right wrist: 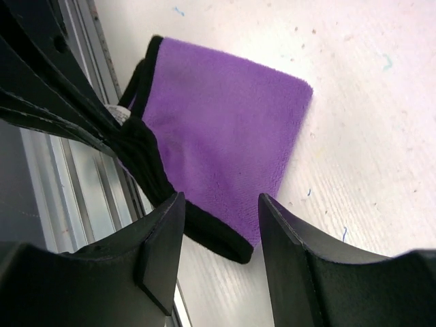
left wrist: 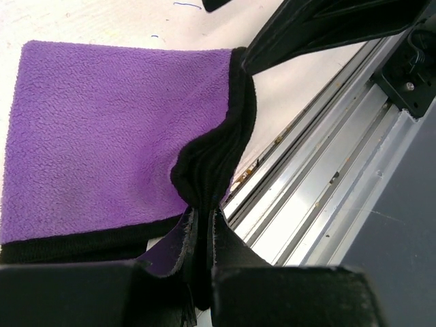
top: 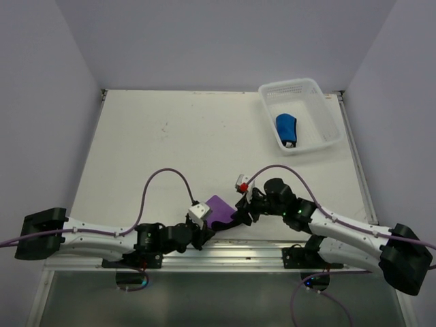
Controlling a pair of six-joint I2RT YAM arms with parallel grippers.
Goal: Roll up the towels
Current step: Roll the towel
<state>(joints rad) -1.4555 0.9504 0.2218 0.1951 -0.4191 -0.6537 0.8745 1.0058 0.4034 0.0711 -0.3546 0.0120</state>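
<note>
Pressed together, the jaws of our left gripper (left wrist: 201, 235) pinch the dark hem of the purple towel (left wrist: 102, 136), a small soft fleece square with a darker stitched border. The hem bunches into a raised fold where the fingers (left wrist: 228, 252) meet it. The rest of the cloth spreads flat over the white table top (top: 170, 136). From above we see the left gripper (top: 204, 229) low at the near edge of the table, just beyond the long grooved aluminium rail (top: 231, 253) that runs along that edge. The purple towel (top: 219, 206) lies between our two grippers, close to the rail.

To the right, our right gripper (right wrist: 221, 235) has its jaws partly open. In its wrist view the purple towel (right wrist: 225, 129) lies ahead, and one corner of the hem shows between the two black fingers (right wrist: 160, 252). We cannot tell whether either finger touches the cloth. From above, the right gripper (top: 242, 214) sits just beside the towel's right edge, holding nothing.

Far to the right, in the back corner of the table, stands the white perforated plastic basket (top: 300, 83). Inside it lies the blue towel (top: 287, 129), a bright blue soft cloth gathered into a compact, elongated bundle, well apart from both grippers.
</note>
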